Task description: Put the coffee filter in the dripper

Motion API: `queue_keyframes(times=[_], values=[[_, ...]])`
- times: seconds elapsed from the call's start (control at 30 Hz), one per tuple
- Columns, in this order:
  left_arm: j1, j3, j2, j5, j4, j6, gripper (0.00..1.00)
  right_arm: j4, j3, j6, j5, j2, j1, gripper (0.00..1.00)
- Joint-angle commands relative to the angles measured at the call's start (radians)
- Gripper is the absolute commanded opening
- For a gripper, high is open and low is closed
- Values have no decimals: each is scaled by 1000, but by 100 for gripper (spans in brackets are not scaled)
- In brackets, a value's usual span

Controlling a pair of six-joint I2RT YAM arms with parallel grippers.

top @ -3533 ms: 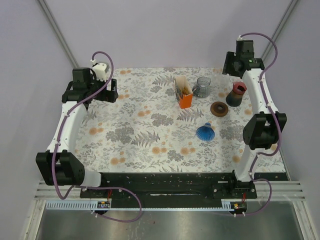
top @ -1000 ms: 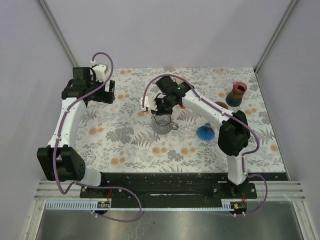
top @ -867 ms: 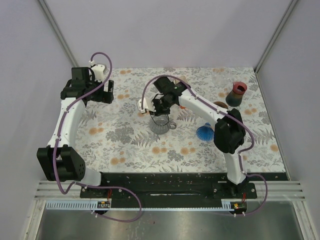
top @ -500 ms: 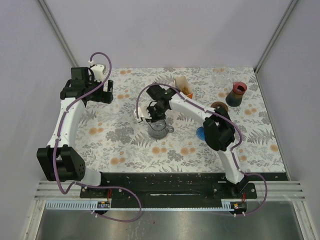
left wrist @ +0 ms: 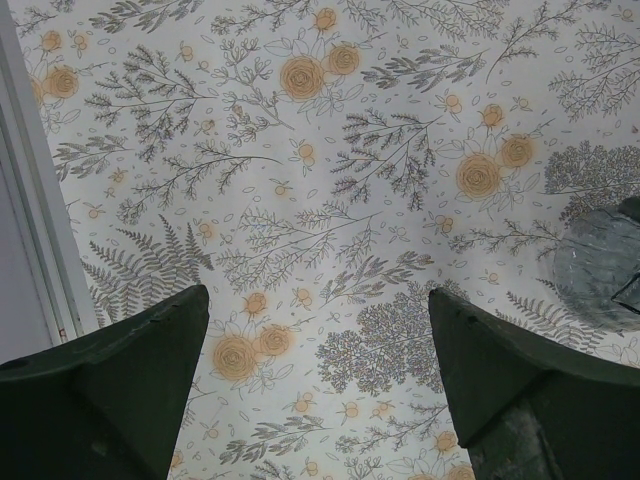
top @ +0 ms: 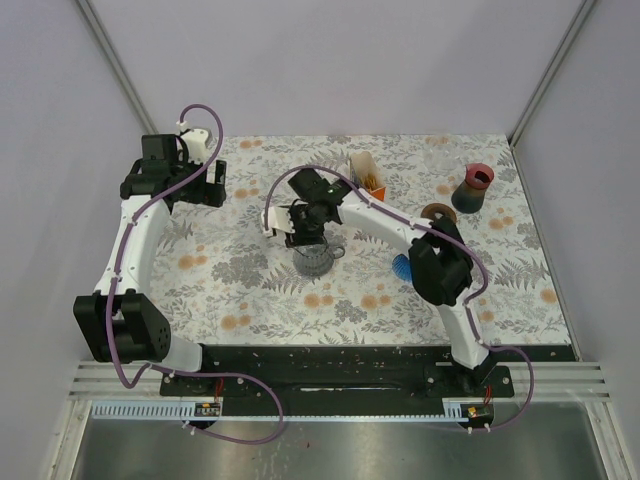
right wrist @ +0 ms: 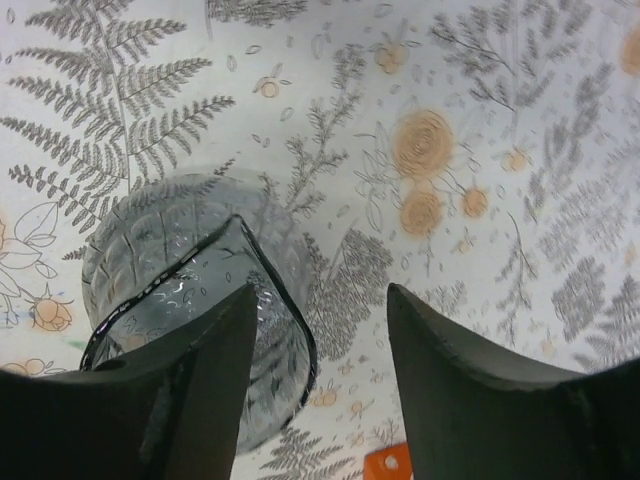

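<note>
One clear, ribbed glass dripper (top: pixel 313 260) upright at the middle of the tabletop (top: pixel 250 290), handle pointing right. Right hand (right wrist: pixel 320 295) just above its rim, fingers parted, gripping nothing. Farther back, left hand (left wrist: pixel 315 300) spread wide over floral print; pale coffee filter (top: pixel 361 167) standing in an orange holder (top: pixel 373 187).

Flowered table in a pale booth
A cloth (top: pixel 270 285) printed with grey ferns and orange roses covers the table, evenly lit. Plain lilac-white walls (top: pixel 350 70) close three sides, with slanting metal struts (top: pixel 110 60) at the back corners. A black rail (top: pixel 330 362) and a steel sheet (top: pixel 330 447) line the near edge.
</note>
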Motion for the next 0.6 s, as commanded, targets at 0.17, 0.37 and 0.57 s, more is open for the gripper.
queue_keyframes(times=[0.17,0.37,0.57], values=[[7,3,-36,8,20,6,96,364,-164,511,88,-427,-60,85],[7,8,-30,28,20,-2,95,445,-303,963,259,-563,-308,84],[7,14,-25,35,19,-6,96,278,-351,1261,564,-530,-492,63]])
